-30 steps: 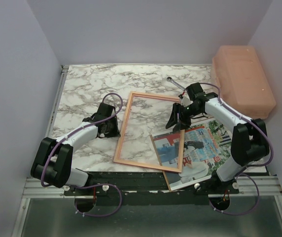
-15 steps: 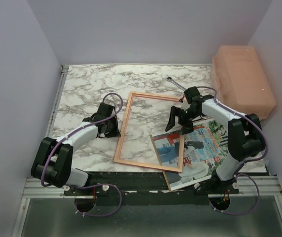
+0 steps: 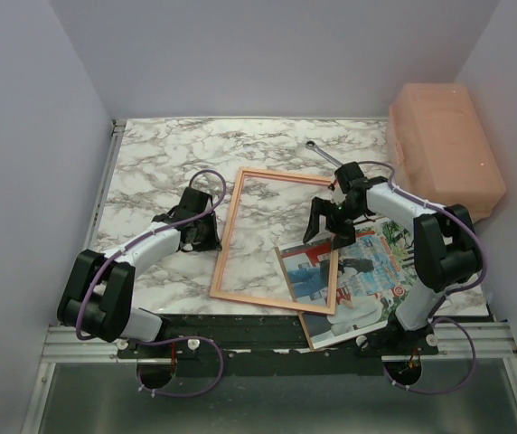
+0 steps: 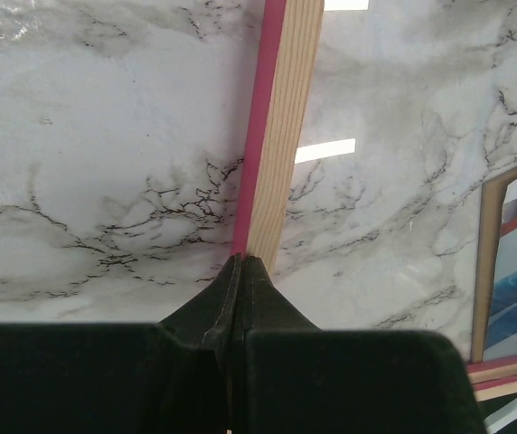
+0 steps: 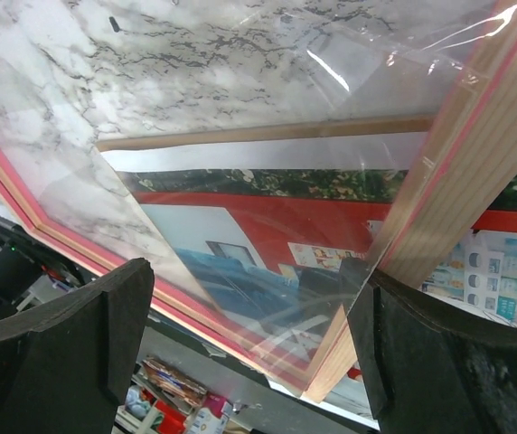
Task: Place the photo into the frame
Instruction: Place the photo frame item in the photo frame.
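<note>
The frame (image 3: 225, 235) lies flat on the marble table with its pale wood reverse up and a clear pane in it. The photo (image 3: 380, 258) lies face up at the front right, its left part under the frame's lower right corner. My left gripper (image 3: 211, 237) is shut, its tips touching the frame's left rail (image 4: 286, 136); the closed tips (image 4: 239, 262) meet at that rail. My right gripper (image 3: 327, 223) stands open astride the frame's right rail (image 5: 462, 181), with the photo (image 5: 267, 226) showing through the pane between its fingers (image 5: 60, 353).
A salmon-pink box (image 3: 444, 149) stands at the back right against the wall. A metal tool (image 3: 324, 154) lies just behind the frame's far right corner. Walls close in both sides, and the black front edge (image 3: 240, 327) runs in front of the frame.
My right gripper's jaws have spread wide over the frame's right rail and its wrist has shifted slightly. The left arm and the frame have stayed put.
</note>
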You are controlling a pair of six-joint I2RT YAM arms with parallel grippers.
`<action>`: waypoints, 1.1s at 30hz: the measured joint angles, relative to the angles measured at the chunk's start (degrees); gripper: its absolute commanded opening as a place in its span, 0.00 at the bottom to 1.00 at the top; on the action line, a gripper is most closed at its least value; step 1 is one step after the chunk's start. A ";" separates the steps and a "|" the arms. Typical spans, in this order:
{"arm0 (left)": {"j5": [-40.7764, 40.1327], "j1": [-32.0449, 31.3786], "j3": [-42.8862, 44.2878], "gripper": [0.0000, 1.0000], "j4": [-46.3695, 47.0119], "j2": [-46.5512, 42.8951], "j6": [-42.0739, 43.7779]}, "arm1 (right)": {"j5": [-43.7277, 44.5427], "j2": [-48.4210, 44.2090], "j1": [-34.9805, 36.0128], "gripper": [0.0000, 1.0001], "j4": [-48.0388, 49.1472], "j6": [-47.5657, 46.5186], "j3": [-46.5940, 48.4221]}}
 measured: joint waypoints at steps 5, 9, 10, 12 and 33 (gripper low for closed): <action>-0.02 -0.07 0.07 0.00 -0.07 0.07 0.00 | 2.56 0.15 0.76 0.94 -0.31 0.24 0.31; 0.11 -0.37 0.09 0.00 0.17 0.20 -0.20 | 6.58 -0.04 1.46 1.00 -0.98 0.39 1.33; 0.17 -0.46 0.09 0.00 0.33 0.24 -0.26 | 7.69 -0.22 1.66 1.00 -1.18 0.42 1.60; 0.33 -0.74 0.09 0.00 0.55 0.33 -0.31 | 9.90 -0.57 1.81 1.00 -1.57 0.39 2.14; -0.76 -0.81 0.07 0.52 -1.70 1.49 -0.26 | 19.63 -1.22 1.70 1.00 -4.52 -0.55 3.39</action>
